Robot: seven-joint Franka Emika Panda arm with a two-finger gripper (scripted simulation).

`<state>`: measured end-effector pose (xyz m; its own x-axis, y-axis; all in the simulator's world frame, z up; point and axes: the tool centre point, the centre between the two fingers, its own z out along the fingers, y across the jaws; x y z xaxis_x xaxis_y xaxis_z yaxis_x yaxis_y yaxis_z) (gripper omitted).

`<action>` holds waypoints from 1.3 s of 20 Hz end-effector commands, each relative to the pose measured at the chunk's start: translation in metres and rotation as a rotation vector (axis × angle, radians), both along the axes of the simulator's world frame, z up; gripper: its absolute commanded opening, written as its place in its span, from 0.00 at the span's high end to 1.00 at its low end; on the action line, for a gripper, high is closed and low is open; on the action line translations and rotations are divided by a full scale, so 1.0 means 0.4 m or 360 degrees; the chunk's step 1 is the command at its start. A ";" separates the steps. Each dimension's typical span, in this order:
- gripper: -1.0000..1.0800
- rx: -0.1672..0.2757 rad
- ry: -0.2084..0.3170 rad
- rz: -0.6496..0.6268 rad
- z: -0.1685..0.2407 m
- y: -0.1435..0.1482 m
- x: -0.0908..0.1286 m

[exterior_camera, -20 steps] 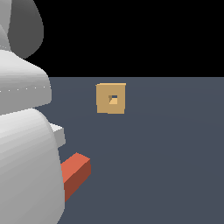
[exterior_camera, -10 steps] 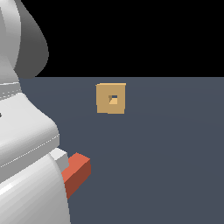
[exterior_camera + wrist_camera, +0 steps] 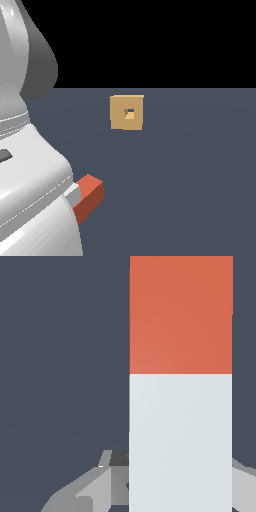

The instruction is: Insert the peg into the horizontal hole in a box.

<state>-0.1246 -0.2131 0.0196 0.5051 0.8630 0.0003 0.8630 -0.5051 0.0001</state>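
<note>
Gripper [image 3: 181, 476] fingers flank the pale half of the peg [image 3: 181, 381] and appear closed on it, though the contact itself sits behind the bar in the wrist view. Judged as the grasp step: the peg's red end projects past the arm, well apart from the box [image 3: 127, 113], and must later be lined up with the hole [image 3: 129, 113]. Most of the peg is masked by the arm in the exterior view.

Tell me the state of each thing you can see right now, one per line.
peg: lying on the floor, apart from the box, not inserted; fingers flank its pale half.
box: standing upright on the floor, untouched.
hole: empty.
gripper: around the peg's pale half; whether it is clamped cannot be told.
</note>
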 end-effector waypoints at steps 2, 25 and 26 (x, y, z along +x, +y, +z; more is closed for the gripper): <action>1.00 0.0000 0.0000 0.0000 -0.001 0.000 0.000; 1.00 -0.0003 0.0000 0.0238 0.052 0.310 0.142; 1.00 -0.0003 0.0000 0.0267 0.058 0.349 0.156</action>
<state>-0.0711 -0.0965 0.0383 0.3794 0.9252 -0.0019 0.9252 -0.3794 -0.0016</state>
